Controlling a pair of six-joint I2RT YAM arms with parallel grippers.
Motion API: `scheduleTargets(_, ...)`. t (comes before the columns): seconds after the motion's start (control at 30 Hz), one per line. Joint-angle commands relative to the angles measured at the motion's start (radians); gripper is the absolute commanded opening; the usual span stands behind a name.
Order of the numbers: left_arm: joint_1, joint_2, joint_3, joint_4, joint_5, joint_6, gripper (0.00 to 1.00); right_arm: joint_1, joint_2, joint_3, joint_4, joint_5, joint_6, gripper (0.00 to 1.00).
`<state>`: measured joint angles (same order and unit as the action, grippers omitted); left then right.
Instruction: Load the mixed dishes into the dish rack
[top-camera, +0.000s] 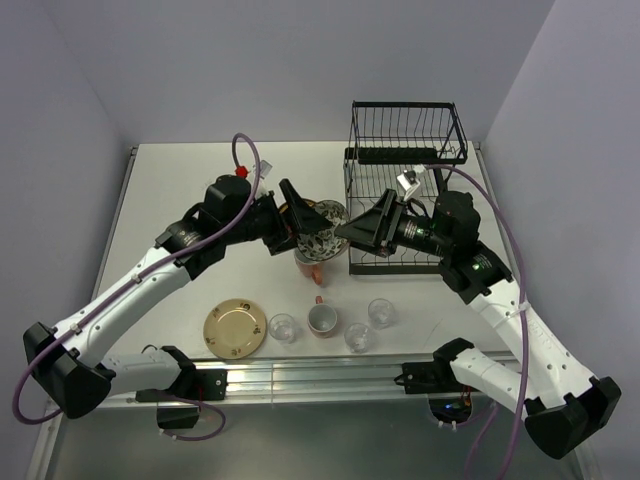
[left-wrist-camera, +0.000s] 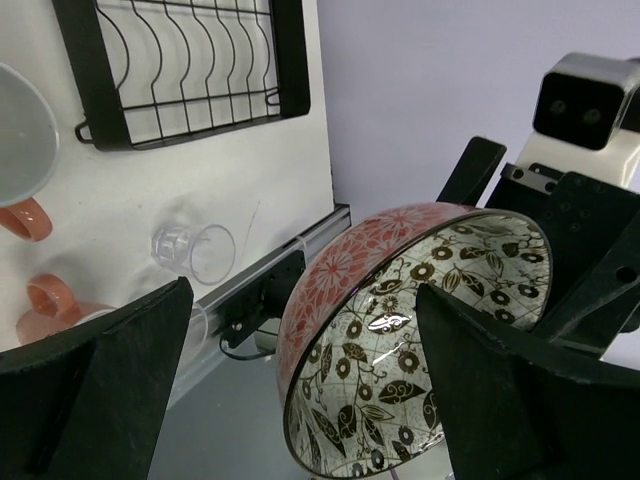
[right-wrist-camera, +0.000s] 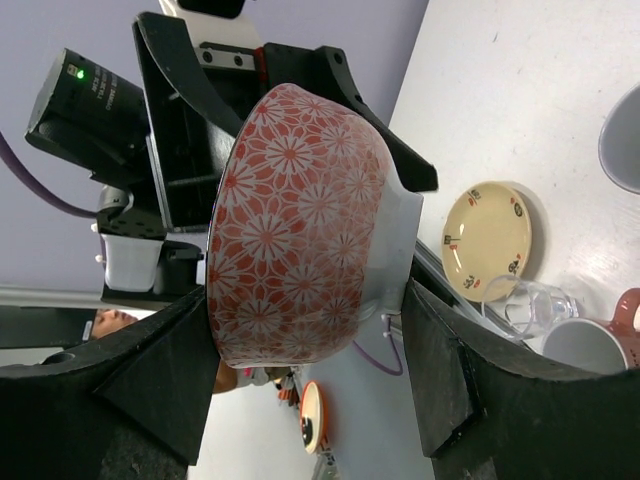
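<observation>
Above the middle of the tabletop (top-camera: 180, 200), both arms meet around one bowl (top-camera: 325, 222), held clear of the surface.

- Bowl: red flower print outside, dark leaves on pale inside. Tipped on edge, with the inside facing the left wrist camera and the outside facing the right wrist camera.
- Right end effector (right-wrist-camera: 305, 298): one finger against each side of the bowl, no gap showing. It reads as clamped on the bowl.
- Left end effector (left-wrist-camera: 305, 295): fingers spread wider than the bowl. One finger overlaps the rim, and the other stands apart from it with the tabletop's edge rail showing between. Released, as far as the wrist view shows.
- Rack (top-camera: 395, 155): black wire, at the far right of the tabletop, just behind the right end effector. No dish is visible in it.
- Orange mug (top-camera: 312, 268): on the tabletop just near-side of the lifted bowl.
- Near row, along the front edge: plate (top-camera: 236, 329) with a yellow face, flat. Then three glasses (top-camera: 283, 327) (top-camera: 357, 336) (top-camera: 381, 312), with a second mug (top-camera: 322, 320) standing among them. None of these touch each other.
</observation>
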<state>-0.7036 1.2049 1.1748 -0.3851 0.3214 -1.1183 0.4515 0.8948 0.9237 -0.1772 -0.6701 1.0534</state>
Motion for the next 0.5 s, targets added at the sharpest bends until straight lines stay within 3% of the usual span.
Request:
scheduleTargets(0.0, 0.026, -0.054, 0.011, -0.008, -0.019, 0.015, 0.99, -0.005, -0.033, 0.046, 0.035, 0.015, -0.021, 0.00)
scheduleTargets(0.33, 0.099, -0.162, 0.026, -0.190, -0.205, 0.014, 0.99, -0.063, -0.016, 0.099, -0.189, 0.168, -0.214, 0.00)
scheduleTargets(0.47, 0.112, -0.177, -0.006, -0.198, -0.180, 0.006, 0.99, -0.103, -0.002, 0.106, -0.249, 0.259, -0.294, 0.00)
